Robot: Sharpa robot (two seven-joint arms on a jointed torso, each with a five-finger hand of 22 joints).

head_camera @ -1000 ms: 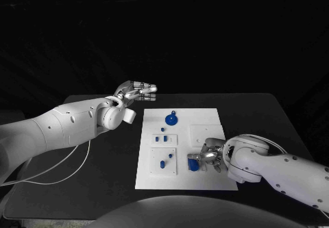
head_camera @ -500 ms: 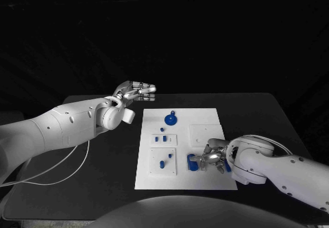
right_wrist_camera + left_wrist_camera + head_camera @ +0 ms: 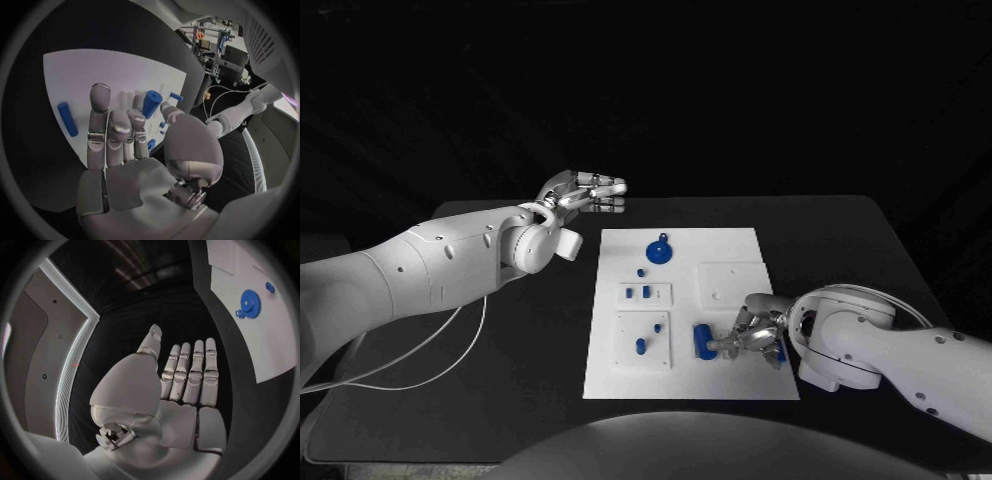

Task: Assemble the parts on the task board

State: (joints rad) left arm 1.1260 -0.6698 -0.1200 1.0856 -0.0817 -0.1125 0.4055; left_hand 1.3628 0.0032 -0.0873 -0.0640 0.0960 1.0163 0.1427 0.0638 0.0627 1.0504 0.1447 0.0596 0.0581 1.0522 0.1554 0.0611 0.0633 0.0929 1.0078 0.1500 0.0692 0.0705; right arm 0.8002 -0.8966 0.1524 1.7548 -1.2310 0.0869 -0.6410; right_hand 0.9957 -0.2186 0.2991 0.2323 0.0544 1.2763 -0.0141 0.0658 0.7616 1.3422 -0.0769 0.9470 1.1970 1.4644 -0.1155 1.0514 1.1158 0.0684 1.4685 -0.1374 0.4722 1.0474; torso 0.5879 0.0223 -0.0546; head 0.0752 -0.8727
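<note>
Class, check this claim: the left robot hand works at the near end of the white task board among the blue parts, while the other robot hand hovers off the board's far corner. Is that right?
Not quite: the sides are swapped. The head view shows the right robot hand at the near end of the task board among the blue parts, while the left robot hand hovers off the far corner.

head camera looks down; wrist cameras share the task board [image 3: 733, 262].

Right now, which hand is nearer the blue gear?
Left. The left hand hovers off the board's far left corner, close to the gear; the right hand works at the board's near end.
</note>
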